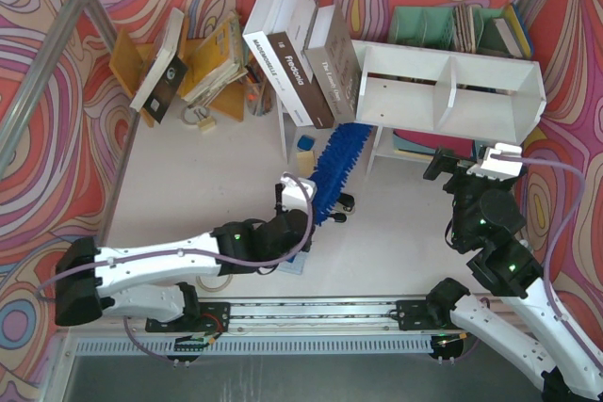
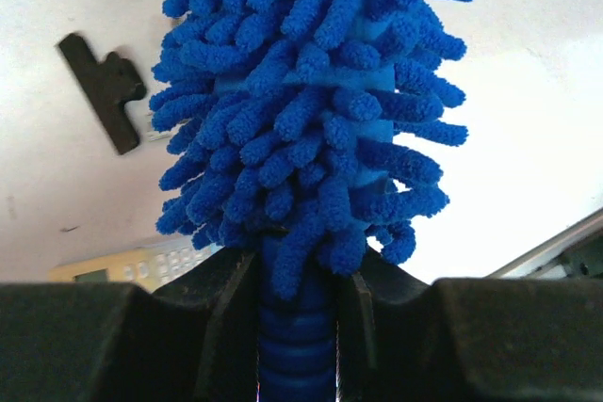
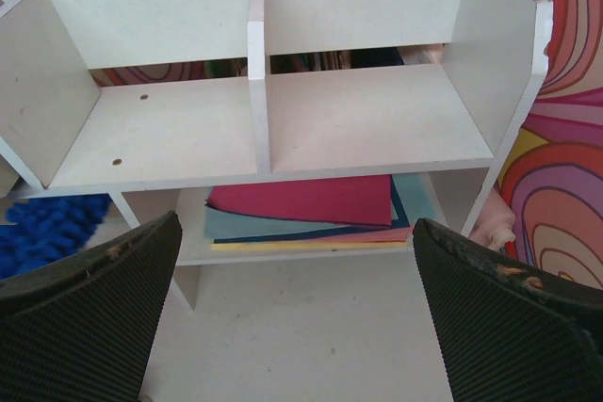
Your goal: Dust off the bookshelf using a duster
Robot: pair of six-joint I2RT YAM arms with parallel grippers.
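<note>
The white bookshelf [image 1: 452,91] stands at the back right, its two upper compartments bare; the right wrist view shows it close up [image 3: 283,120]. The royal-blue duster [image 1: 334,171] slants from mid-table toward the shelf's left end, its tip by the shelf's lower left corner. My left gripper [image 1: 300,197] is shut on the duster's ribbed blue handle [image 2: 297,345] just below the fluffy head [image 2: 311,91]. My right gripper [image 1: 450,168] is open and empty in front of the shelf [image 3: 297,308], and the duster's head shows at the left [image 3: 47,233].
Flat coloured folders [image 3: 301,204] lie on the shelf's lower level. Large books [image 1: 297,58] lean against the shelf's left side. An orange wooden rack [image 1: 203,68] stands at the back left, a teal organizer [image 1: 433,25] behind the shelf. A black piece [image 2: 104,91] lies on the table.
</note>
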